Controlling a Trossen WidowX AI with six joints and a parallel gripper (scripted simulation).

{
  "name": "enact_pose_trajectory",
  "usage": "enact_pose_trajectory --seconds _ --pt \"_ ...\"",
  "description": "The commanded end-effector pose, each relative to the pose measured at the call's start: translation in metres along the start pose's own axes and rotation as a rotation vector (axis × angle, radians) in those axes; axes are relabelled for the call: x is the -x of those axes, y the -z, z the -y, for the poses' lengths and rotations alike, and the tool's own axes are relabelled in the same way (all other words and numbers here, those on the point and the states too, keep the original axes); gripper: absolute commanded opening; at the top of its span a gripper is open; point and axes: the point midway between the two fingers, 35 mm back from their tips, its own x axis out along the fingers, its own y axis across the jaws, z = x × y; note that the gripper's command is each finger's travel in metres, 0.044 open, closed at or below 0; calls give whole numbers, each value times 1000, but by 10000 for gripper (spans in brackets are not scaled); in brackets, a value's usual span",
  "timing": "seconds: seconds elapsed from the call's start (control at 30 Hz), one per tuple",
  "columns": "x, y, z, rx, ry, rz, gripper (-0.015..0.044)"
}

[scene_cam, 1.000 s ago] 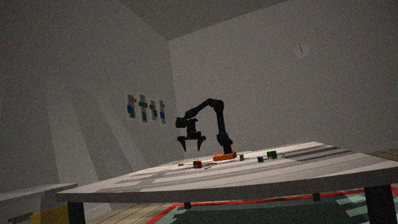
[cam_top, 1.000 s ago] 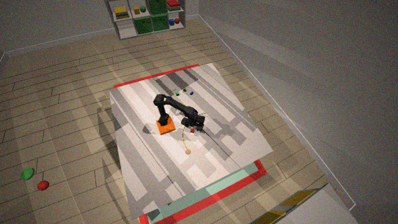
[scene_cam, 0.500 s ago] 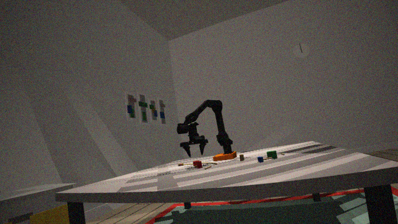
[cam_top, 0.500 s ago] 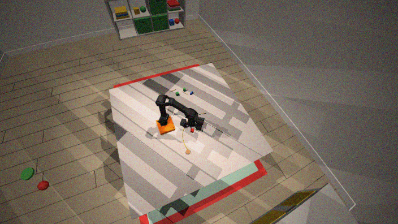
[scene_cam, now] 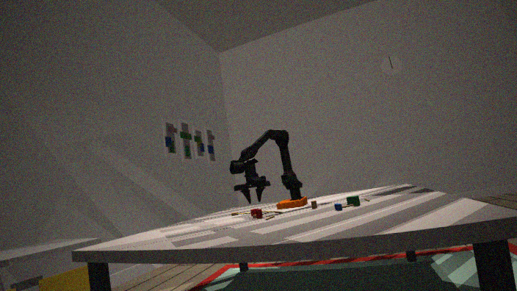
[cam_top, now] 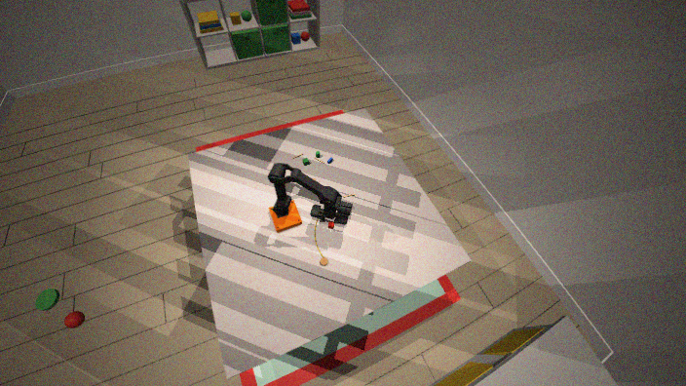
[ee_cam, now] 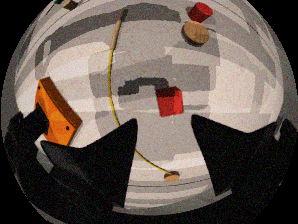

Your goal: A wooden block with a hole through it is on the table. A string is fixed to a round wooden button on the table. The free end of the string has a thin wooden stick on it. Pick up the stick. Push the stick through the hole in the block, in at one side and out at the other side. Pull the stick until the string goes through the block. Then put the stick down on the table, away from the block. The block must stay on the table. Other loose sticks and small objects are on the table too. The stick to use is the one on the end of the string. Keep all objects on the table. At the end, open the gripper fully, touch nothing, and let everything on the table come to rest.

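Note:
The stick (ee_cam: 116, 35) lies on the table at the upper left of the wrist view, on the end of the yellow string (ee_cam: 110, 85) (cam_top: 316, 239). The string curves to the round wooden button (ee_cam: 171, 176) (cam_top: 323, 261). In the top view the arm hides the stick. My gripper (ee_cam: 164, 121) (scene_cam: 255, 202) is partly open and empty, pointing down above the table. The left finger covers part of the string in the wrist view. A small brown block (scene_cam: 313, 204) (ee_cam: 70, 4), apparently the holed block, stands on the table; its hole cannot be made out.
A red cube (ee_cam: 170, 102) (cam_top: 331, 225) lies below and just ahead of the fingers. Beyond it are a red cylinder (ee_cam: 201, 11) and a wooden disc (ee_cam: 195, 33). A loose stick (cam_top: 349, 196), a green cube (cam_top: 306, 161) (scene_cam: 353, 200) and a blue piece (cam_top: 329, 160) (scene_cam: 338, 206) lie farther off.

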Motion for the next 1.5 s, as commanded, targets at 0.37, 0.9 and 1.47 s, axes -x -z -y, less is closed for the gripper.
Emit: enact_pose_trajectory --seconds 0.37,0.9,1.47 --pt "0 0 0 0 0 0 53" --pt "0 0 0 0 0 0 0" --pt "0 0 0 0 0 0 158"
